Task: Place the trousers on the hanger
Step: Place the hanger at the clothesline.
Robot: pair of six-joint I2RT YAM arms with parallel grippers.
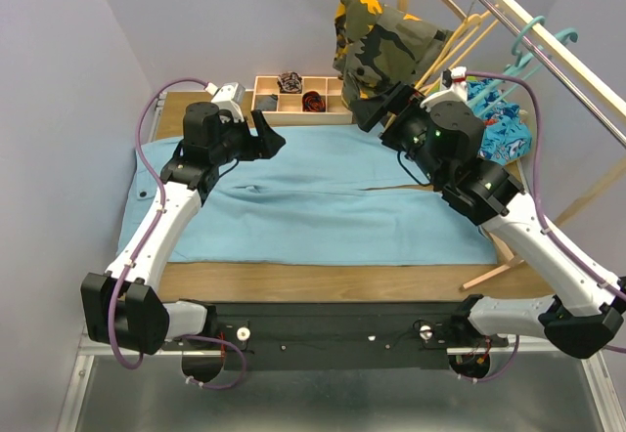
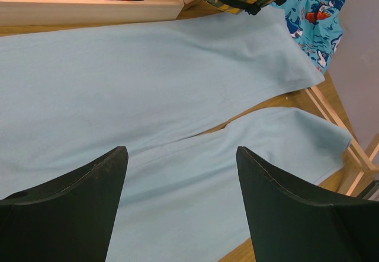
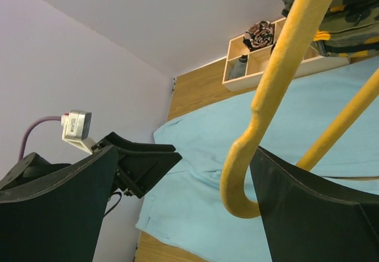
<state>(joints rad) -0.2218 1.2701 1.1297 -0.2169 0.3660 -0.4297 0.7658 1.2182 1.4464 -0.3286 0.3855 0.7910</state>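
Trousers [image 1: 333, 212] lie spread flat on the table [image 1: 323, 280], legs toward the right arm's side. I see the left gripper [image 1: 270, 139] wide open above them, holding nothing. The right gripper [image 3: 183, 152] gapes even wider with the yellow hanger [image 3: 269, 90] hook between its jaws, unclamped. The hanger [image 1: 529, 29] hangs from the rail [image 1: 587, 75], far right.

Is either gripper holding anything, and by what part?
Nothing is held: left gripper open above the trousers; right gripper open, the yellow hanger showing between its fingers, not clamped.
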